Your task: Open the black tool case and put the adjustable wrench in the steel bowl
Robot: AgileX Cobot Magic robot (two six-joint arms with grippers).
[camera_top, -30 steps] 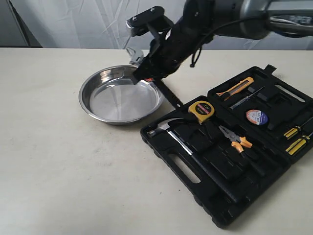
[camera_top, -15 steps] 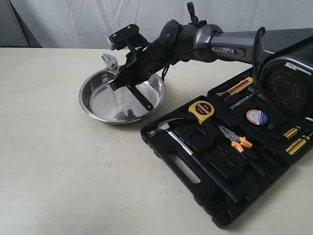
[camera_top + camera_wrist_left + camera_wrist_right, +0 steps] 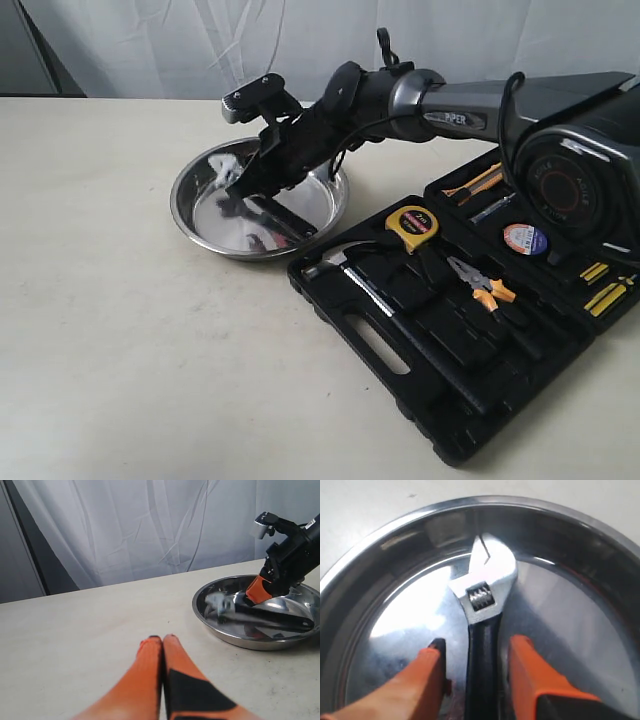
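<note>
The adjustable wrench (image 3: pixel 485 595) is settling onto the bottom of the steel bowl (image 3: pixel 365 545), silvery head pointing away from the wrist camera. My right gripper (image 3: pixel 479 643) is open and straddles the black handle, with a gap on each side. In the exterior view the right gripper (image 3: pixel 262 185) reaches down into the bowl (image 3: pixel 200 235) over the wrench (image 3: pixel 262 215). The black tool case (image 3: pixel 370 340) lies open at the right. My left gripper (image 3: pixel 162 638) is shut and empty, over the table, with the bowl (image 3: pixel 235 639) and wrench (image 3: pixel 265 617) off to one side.
The open case holds a claw hammer (image 3: pixel 345 270), a yellow tape measure (image 3: pixel 410 228), orange-handled pliers (image 3: pixel 478 283), a tape roll (image 3: pixel 525 239), screwdrivers (image 3: pixel 605 285) and a utility knife (image 3: pixel 485 180). A white curtain hangs behind the table.
The right gripper carried the wrench left and down from above the bowl's far rim into the bowl, then opened. The wrench is now settling onto the bowl's bottom.
</note>
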